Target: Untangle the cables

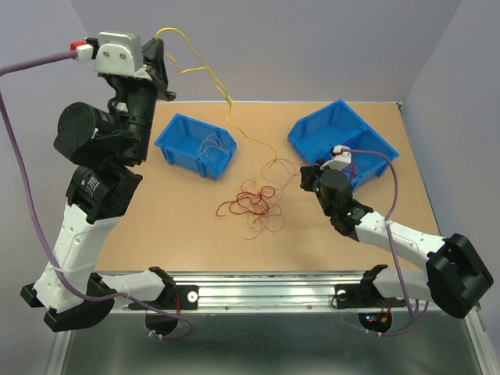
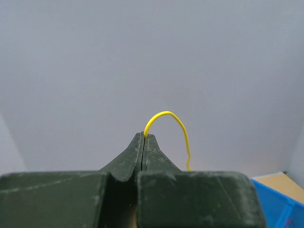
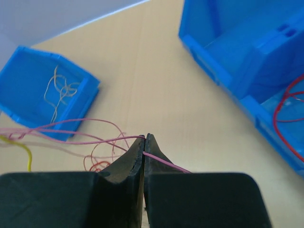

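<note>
Left gripper point(image 2: 144, 137): raised high over the far left corner of the tabletop point(image 1: 172, 234), jaws pressed together on the end of a yellow cable point(image 2: 166, 113). The cable arcs up out of the tips, then slants down through the air and meets the tabletop at the far side of a loose tangle of red cables point(image 1: 254, 205).

Right gripper point(image 3: 145, 137): low over the tabletop, just right of the tangle, jaws clamped on a thin pink cable point(image 3: 164, 161) that runs off leftward toward the tangle.

Tangle lies about mid-tabletop, between two bins. Small blue bin point(image 1: 176, 144) near the far edge, left of centre, holds a few pale cables point(image 3: 59, 92). Larger blue bin point(image 1: 312, 133) toward the far right corner; a red cable point(image 3: 274, 121) loops inside it
</note>
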Available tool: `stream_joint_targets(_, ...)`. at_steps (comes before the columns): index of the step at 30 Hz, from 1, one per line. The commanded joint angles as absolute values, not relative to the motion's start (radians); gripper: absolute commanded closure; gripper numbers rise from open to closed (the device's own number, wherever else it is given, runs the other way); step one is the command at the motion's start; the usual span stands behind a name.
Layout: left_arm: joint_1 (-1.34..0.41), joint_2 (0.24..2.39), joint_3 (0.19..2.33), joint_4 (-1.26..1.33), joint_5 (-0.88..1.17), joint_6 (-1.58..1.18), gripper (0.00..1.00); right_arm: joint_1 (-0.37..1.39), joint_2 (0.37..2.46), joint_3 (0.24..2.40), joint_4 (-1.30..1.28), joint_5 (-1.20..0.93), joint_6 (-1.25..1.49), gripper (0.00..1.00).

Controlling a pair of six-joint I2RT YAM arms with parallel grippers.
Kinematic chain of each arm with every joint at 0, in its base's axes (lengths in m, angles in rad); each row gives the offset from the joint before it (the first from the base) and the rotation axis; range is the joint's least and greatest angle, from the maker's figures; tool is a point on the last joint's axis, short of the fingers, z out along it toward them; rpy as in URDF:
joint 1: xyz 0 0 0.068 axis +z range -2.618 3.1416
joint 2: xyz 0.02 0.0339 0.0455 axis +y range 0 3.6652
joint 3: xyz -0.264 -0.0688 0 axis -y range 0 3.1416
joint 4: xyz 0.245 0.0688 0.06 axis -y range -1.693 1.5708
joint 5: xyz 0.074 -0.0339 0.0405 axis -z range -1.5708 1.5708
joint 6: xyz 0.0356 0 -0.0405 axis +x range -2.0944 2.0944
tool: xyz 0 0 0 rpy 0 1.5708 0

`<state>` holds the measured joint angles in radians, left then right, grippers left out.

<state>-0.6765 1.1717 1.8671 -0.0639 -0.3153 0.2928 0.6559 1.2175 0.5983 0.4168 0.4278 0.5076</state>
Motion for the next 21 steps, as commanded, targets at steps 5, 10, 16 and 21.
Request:
stream_joint_targets(5, -0.675, 1.026, 1.781, 0.328, -0.689, 0.440, 1.00, 0.661, 1.157, 0.584, 0.380, 0.661, 0.595, 0.99)
stream_joint_targets(10, -0.676, 0.959, 1.671, 0.345, -0.520, 0.388, 1.00, 0.663, 1.172, 0.615, 0.403, 0.410, 0.441, 0.94)
stream_joint_targets(16, -0.675, 0.974, 1.669, 0.270, -0.314, 0.318, 1.00, 0.663, 1.153, 0.589, 0.471, 0.278, 0.387, 0.86)
stream_joint_targets(21, -0.675, 0.985, 1.612, 0.213, -0.093, 0.273, 1.00, 0.663, 1.152, 0.597, 0.486, 0.184, 0.376, 0.32)
